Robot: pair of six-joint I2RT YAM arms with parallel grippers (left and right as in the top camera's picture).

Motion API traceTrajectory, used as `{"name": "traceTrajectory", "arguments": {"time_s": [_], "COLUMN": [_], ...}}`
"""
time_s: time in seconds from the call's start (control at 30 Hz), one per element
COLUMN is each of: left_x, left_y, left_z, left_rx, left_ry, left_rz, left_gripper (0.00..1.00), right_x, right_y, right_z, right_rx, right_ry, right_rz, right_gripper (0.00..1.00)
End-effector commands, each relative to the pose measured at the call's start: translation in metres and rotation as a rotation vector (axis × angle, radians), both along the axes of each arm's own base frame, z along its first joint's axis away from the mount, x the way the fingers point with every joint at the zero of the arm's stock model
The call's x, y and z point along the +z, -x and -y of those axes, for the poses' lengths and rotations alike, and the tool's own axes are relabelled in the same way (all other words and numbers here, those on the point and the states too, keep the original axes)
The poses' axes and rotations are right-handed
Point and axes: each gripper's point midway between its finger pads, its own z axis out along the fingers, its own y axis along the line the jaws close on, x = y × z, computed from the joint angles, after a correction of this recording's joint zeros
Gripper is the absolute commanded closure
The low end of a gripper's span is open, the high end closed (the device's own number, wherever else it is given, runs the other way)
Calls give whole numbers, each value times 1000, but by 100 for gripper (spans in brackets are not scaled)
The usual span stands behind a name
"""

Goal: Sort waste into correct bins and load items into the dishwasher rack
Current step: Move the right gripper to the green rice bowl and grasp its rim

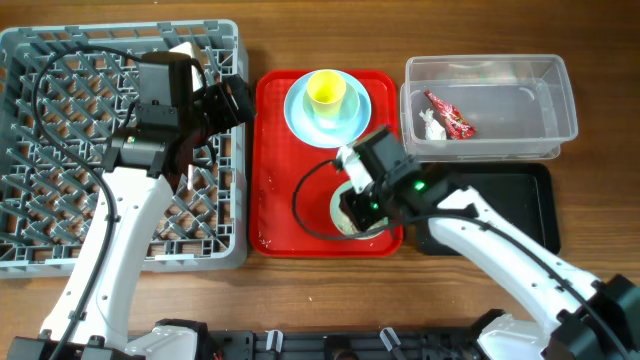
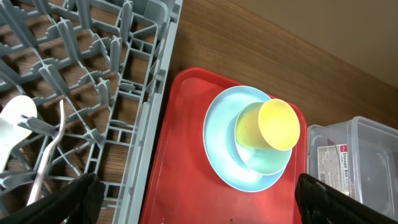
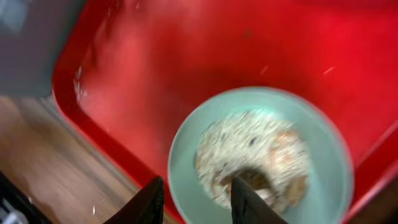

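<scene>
A: Where's your right gripper (image 3: 198, 186) rn?
B: It's hanging over the mint bowl (image 3: 186, 155) w/ the rice-like crumbs (image 3: 249, 149), at the near-right corner of the red tray (image 3: 186, 56). Its fingers are still above the bowl, not yet around its rim. Jaws are standing parted, not pinching, tho that wrist view's blurry.
A: And the left?
B: Your left gripper (image 2: 199, 186) is hovering by the right wall of the rack (image 2: 146, 143), jaws gaping wide, carrying nothing. A white spoon (image 2: 15, 121) is lying in the rack. The yellow cup (image 2: 280, 124) is sitting in the 2nd bowl (image 2: 264, 163) on the blue plate (image 2: 217, 149). The red wrapper (image 1: 452, 117) & paper scrap (image 1: 431, 126) are lying in the clear tub (image 1: 560, 110). The black tray (image 1: 500, 185) is sitting just in front of it.
</scene>
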Motion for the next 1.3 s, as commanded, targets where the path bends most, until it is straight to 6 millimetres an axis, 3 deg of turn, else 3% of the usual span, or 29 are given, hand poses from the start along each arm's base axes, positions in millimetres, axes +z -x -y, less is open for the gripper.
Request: {"name": "traceTrajectory", "arguments": {"time_s": [0.0, 0.13, 0.33, 0.6, 0.8, 0.97, 1.27], "left_x": [4, 4, 4, 4, 4, 4, 4], "left_y": [1, 1, 1, 1, 1, 1, 1], "left_z": [2, 2, 2, 2, 2, 2, 2], "left_rx": [-3, -3, -3, -3, -3, -3, -3], "left_ry": [18, 18, 18, 18, 18, 18, 18], "left_rz": [8, 8, 8, 8, 8, 8, 8], "left_gripper": [0, 0, 0, 0, 0, 0, 0], "right_x": [-19, -31, -54, -58, -58, -59, -69], "right_y": [10, 14, 19, 31, 33, 32, 33], "right_z": [-11, -24, -20, -10, -10, -10, -12], "right_rx": [64, 100, 107, 106, 78, 85, 86], "right_ry": [32, 39, 91, 129, 126, 126, 132], "right_rz": [8, 1, -59, -113, -130, -126, -151], "right_gripper": [64, 64, 65, 80, 79, 73, 76]}}
